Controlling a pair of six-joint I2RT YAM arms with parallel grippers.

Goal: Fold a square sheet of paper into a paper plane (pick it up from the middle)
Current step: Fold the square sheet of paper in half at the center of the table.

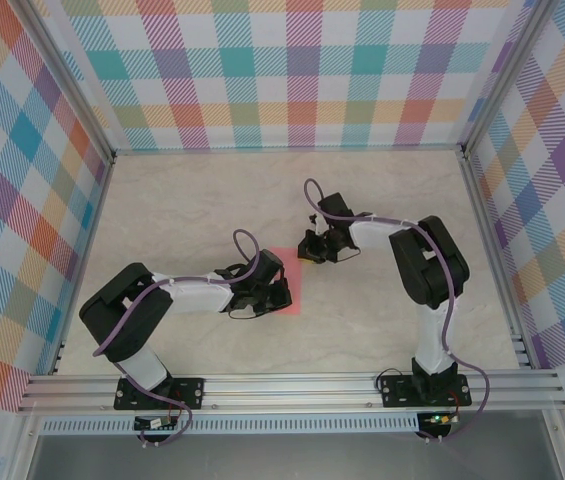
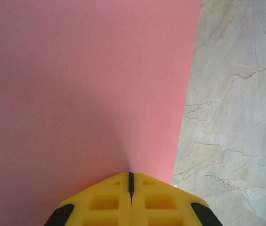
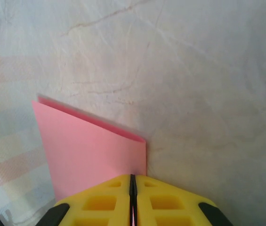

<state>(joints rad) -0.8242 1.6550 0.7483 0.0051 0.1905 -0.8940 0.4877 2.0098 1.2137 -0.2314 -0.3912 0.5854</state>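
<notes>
Status, left side first. Left end effector (image 1: 260, 293) is fully closed, tips down on the square sheet of paper (image 1: 292, 288). In the left wrist view, pink runs ahead of the tips and off to their left. Bare table (image 2: 236, 117) starts just to their right, past a straight paper edge. Faint shading in the paper converges on the tip seam. Could be a pinch, but I can't tell a pinch from a plain press.

Right end effector (image 1: 314, 247) sits at the sheet's far right corner seen from above, near the left one but apart from it. Jaws are closed with a sliver of pink in the seam, which I read as a grip on the paper's edge. Ahead and to the left of those tips the paper rises off the table. A second layer peeks out along its far edge, so it looks doubled over.

Progress, my judgement: early. Both end effectors are on the sheet, with probably one fold made or forming. No pointed nose, no wings, no dart shape yet. Nose folds and wing folds all remain.
</notes>
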